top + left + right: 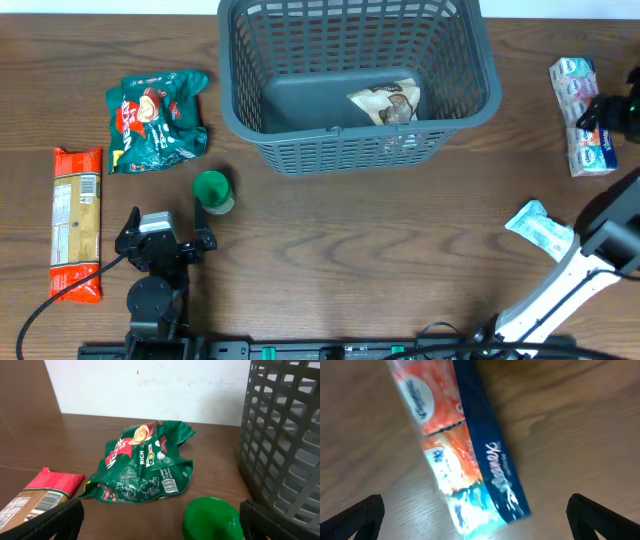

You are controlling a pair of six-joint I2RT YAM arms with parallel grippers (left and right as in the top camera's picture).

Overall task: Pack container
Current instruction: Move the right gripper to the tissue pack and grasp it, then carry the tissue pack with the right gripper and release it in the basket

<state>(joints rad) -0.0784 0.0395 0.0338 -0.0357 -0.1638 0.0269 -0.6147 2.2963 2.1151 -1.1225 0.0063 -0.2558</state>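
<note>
Directly under the right gripper (479,522) — jaws wide, empty — lies the tissue pack (465,445), its length slanting across the gap; basket (300,134) well left.

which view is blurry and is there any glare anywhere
Right wrist view: the tissue pack is smeared and soft, with a washed-out bright patch at its lower end. Left wrist view: the green snack bag reads sharp; the green lid close by is softer. Overhead view: evenly lit, crisp, no strong glare.
</note>
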